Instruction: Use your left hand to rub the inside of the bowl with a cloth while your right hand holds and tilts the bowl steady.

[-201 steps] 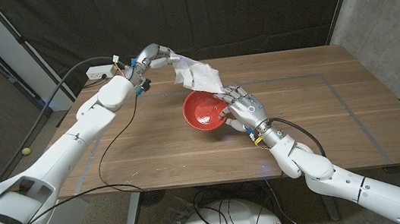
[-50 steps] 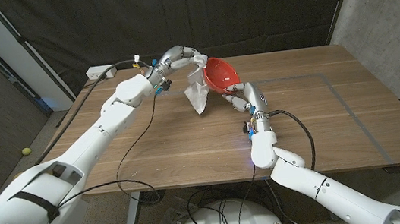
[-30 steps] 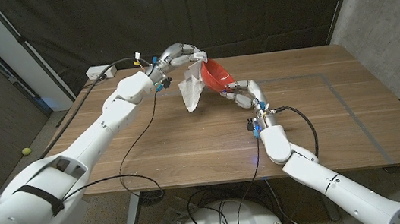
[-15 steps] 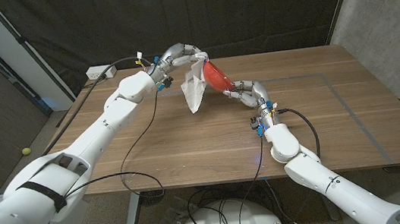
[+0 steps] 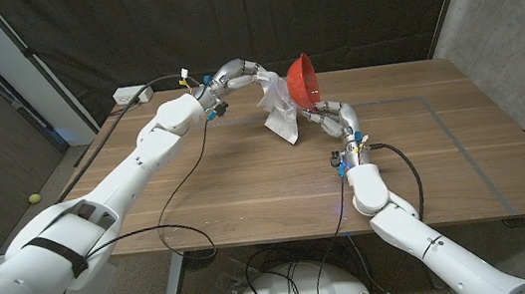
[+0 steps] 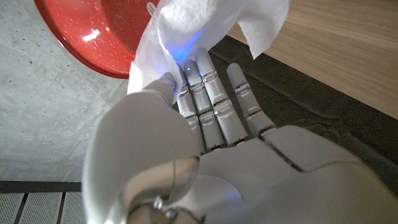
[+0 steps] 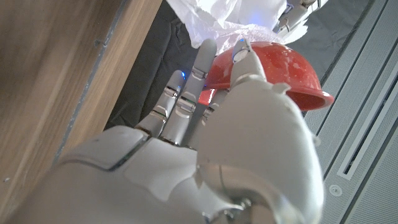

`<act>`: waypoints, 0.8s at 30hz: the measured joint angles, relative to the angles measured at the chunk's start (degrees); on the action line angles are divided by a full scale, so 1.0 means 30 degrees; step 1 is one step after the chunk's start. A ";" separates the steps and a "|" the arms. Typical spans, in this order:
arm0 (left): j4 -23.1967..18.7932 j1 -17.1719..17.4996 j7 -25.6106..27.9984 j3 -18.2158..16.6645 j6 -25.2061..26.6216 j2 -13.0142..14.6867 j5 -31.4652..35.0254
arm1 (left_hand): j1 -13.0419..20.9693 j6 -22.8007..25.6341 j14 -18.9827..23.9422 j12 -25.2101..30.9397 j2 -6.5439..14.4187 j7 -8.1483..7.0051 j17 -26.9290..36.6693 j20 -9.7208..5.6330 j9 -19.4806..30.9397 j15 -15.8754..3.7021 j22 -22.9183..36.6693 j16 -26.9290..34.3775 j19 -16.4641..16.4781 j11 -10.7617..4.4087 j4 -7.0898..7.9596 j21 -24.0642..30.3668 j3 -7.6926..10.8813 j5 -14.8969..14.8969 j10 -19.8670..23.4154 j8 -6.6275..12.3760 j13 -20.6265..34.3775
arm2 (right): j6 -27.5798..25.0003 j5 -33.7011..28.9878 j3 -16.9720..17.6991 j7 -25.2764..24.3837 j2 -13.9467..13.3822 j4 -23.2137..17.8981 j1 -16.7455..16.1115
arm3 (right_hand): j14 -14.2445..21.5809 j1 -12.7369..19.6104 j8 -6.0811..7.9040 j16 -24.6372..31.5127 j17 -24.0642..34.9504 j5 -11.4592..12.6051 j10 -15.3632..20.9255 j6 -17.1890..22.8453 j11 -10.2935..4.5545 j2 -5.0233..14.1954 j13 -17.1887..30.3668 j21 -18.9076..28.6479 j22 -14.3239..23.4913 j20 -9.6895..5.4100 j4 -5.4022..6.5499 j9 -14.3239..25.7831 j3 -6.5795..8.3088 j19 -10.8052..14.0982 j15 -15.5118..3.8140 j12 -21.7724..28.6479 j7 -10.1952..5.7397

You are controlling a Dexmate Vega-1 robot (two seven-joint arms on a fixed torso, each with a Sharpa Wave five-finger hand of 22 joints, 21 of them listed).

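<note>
A red bowl (image 5: 304, 81) is held up off the table at the far middle, tilted steeply on its side. My right hand (image 5: 332, 116) grips it from below at the rim. A white cloth (image 5: 280, 110) hangs from my left hand (image 5: 246, 73), which holds it just left of the bowl. In the left wrist view the cloth (image 6: 205, 25) drapes over my left hand (image 6: 205, 106) with the bowl (image 6: 102, 37) beyond it. The right wrist view has my right hand (image 7: 217, 106) against the bowl (image 7: 267, 71), the cloth (image 7: 224, 18) past it.
The wooden table (image 5: 248, 189) stretches wide in front of the hands. A white power strip (image 5: 131, 97) sits at the far left corner, and a black cable (image 5: 163, 194) trails across the left side of the table.
The bowl has been lifted from the table and tipped further on its side. Over the last half second it moved right and higher, and the cloth swung right to hang beside it.
</note>
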 measured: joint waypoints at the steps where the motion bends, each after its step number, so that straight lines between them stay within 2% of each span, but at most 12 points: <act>1: 0.0000 0.0000 0.0017 0.0000 0.0020 0.0000 -0.0004 | 0.0000 -0.0001 0.0001 0.0000 0.0000 0.0000 0.0000 -0.0039 0.0001 0.0001 0.0000 0.0000 -0.0040 0.0000 0.0028 0.0000 0.0028 -0.0002 0.0000 0.0000 0.0000 | 0.0000 0.0000 -0.0001 0.0000 0.0003 -0.0075 -0.0019 | 0.0000 0.0000 0.0001 0.0000 0.0000 0.0000 0.0001 0.0001 0.0000 0.0000 0.0000 0.0000 0.0000 0.0000 0.0000 0.0000 0.0000 0.0000 0.0000 -0.0006 0.0000; 3: 0.0000 0.0000 0.0039 0.0000 0.0088 0.0000 -0.0003 | 0.0000 -0.0002 0.0003 0.0000 -0.0001 0.0000 0.0000 -0.0062 0.0003 0.0003 0.0000 0.0000 -0.0065 0.0000 0.0029 0.0000 0.0028 -0.0002 0.0000 -0.0001 0.0000 | 0.0000 0.0000 -0.0032 0.0000 -0.0001 -0.0153 -0.0033 | 0.0000 0.0000 0.0001 0.0000 0.0056 0.0000 0.0001 0.0001 0.0000 0.0000 0.0000 0.0078 0.0001 0.0000 0.0000 0.0000 0.0000 0.0000 0.0000 -0.0017 -0.0001; 4: -0.0320 0.0115 0.0084 0.0000 0.0146 0.0130 -0.0003 | 0.0000 -0.0002 0.0028 -0.0062 -0.0001 0.0000 0.0000 -0.0062 0.0000 0.0029 0.0000 0.0001 -0.0065 0.0000 0.0029 0.0000 0.0028 -0.0003 0.0000 -0.0002 -0.0001 | -0.0873 -0.1760 -0.0102 -0.1385 -0.0026 -0.0216 -0.0038 | 0.0000 0.0000 0.0001 0.0000 0.0082 0.0000 0.0001 0.0001 0.0000 0.0000 0.0000 0.0077 0.0001 0.0001 0.0000 0.0000 0.0000 0.0001 0.0000 -0.0018 -0.0002; 5: -0.0455 0.0180 0.0124 -0.0014 0.0189 0.0192 -0.0004 | 0.0000 -0.0002 0.0028 -0.0122 -0.0001 0.0000 -0.0001 -0.0062 -0.0024 0.0029 0.0000 0.0000 -0.0064 0.0000 0.0029 0.0000 0.0028 -0.0003 0.0000 -0.0003 -0.0001 | -0.1296 -0.2490 -0.0134 -0.1899 -0.0039 -0.0235 -0.0038 | 0.0001 0.0000 0.0000 0.0000 0.0089 0.0000 0.0001 0.0001 -0.0001 0.0000 0.0000 0.0078 -0.0029 0.0001 -0.0001 -0.0002 0.0000 0.0001 0.0001 -0.0022 -0.0002; 11: -0.1047 0.0455 0.0306 -0.0128 0.0456 0.0449 -0.0006 | 0.0000 -0.0005 0.0031 -0.0131 -0.0002 0.0000 0.0087 -0.0061 -0.0076 0.0031 0.0000 0.0001 -0.0064 0.0000 0.0023 0.0000 0.0033 -0.0054 0.0000 -0.0011 -0.0001 | -0.3097 -0.4919 -0.0511 -0.3513 -0.0182 -0.0569 -0.0067 | 0.0028 0.0001 -0.0001 0.0000 0.0087 0.0000 0.0002 0.0002 -0.0001 -0.0001 0.0003 0.0219 -0.0079 0.0001 0.0000 -0.0010 0.0000 0.0003 0.0027 -0.0039 -0.0002; 16: -0.1047 0.0455 0.0298 -0.0128 0.0679 0.0449 -0.0088 | 0.0000 -0.0007 0.0033 -0.0131 -0.0005 0.0000 0.0086 -0.0061 -0.0089 0.0034 0.0001 -0.0072 -0.0063 0.0069 0.0020 0.0000 0.0032 0.0011 0.0068 0.0059 0.0055 | -0.3097 -0.4919 -0.0754 -0.3513 -0.0129 -0.1114 -0.0093 | 0.0144 0.0001 -0.0005 -0.0095 0.0086 -0.0001 0.0002 0.0007 -0.0001 -0.0001 0.0005 0.0219 -0.0078 0.0106 0.0000 0.0002 0.0000 -0.0101 0.0044 -0.0021 0.0000; 17: -0.1541 0.0630 0.0243 -0.0179 0.0737 0.0629 -0.0136 | 0.0000 -0.0008 0.0034 -0.0131 -0.0005 0.0001 0.0086 -0.0061 -0.0088 0.0035 0.0000 -0.0072 -0.0063 0.0068 0.0020 0.0000 0.0031 0.0012 0.0069 0.0059 0.0046 | -0.5539 -0.6015 -0.0792 -0.4351 -0.0100 -0.1234 -0.0094 | 0.0171 0.0001 -0.0005 -0.0095 0.0086 -0.0001 0.0002 0.0004 -0.0001 -0.0002 0.0006 0.0267 -0.0078 0.0104 -0.0001 0.0003 0.0000 -0.0099 0.0019 -0.0020 0.0004; 24: -0.2092 0.0709 -0.0466 -0.0122 0.1075 0.0849 -0.0485 | 0.0000 -0.0062 0.0209 -0.0281 -0.0006 -0.0007 0.0086 -0.0060 -0.0140 -0.0071 0.0001 -0.0072 -0.0062 0.0065 0.0043 0.0149 0.0164 0.0011 0.0071 0.0059 0.0085 | -0.8378 -0.6432 -0.1121 -0.4934 0.0230 -0.1832 0.0021 | 0.0246 0.0004 -0.0039 -0.0095 0.0176 -0.0004 0.0002 -0.0141 -0.0001 -0.0005 0.0011 0.0369 -0.0077 0.0210 -0.0053 0.0004 0.0053 -0.0203 -0.0053 -0.0017 0.0150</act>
